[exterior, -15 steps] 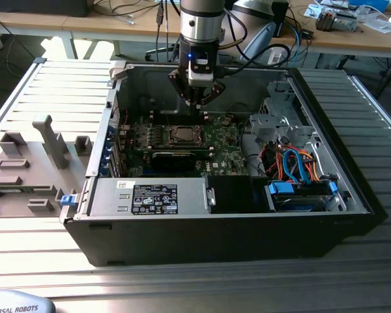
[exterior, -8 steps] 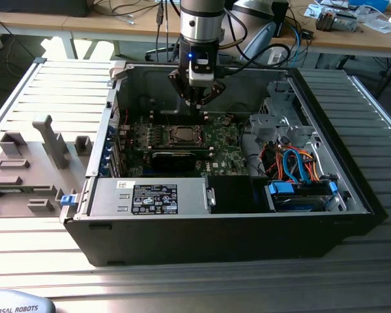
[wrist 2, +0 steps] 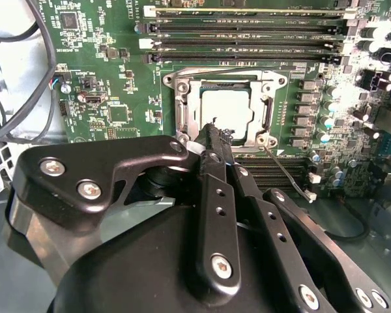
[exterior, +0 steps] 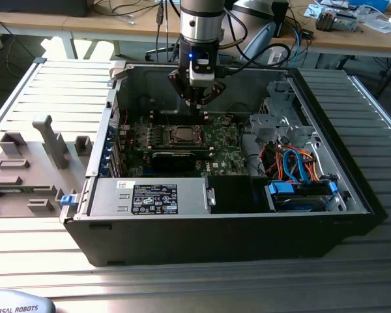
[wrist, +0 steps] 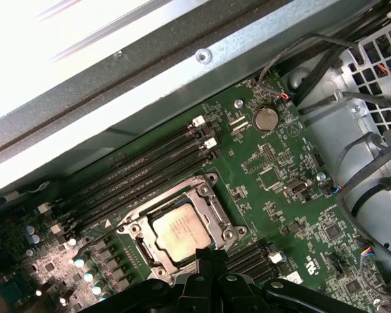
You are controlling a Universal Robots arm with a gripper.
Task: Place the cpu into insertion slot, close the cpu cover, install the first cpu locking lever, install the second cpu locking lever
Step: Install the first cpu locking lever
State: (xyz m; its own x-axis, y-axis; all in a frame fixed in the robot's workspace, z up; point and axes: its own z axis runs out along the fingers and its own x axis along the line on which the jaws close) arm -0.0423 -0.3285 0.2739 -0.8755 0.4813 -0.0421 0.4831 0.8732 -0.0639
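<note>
The cpu lies flat in the insertion slot on the green board, its dull silver top facing up. The silvery cpu cover frames it and looks lowered around the chip. In the first wrist view the cpu sits inside the cover. My gripper hangs just over the socket's near edge, fingertips pressed together and shut with nothing between them. A thin wire lever sticks out from the socket's corner. In the exterior view the gripper points down inside the open computer case, right behind the socket.
Long memory slots run beside the socket. A black card lies in front of it. Orange and blue cables fill the exterior view's right of the case. The grey power supply sits in front. The metal case wall is close behind.
</note>
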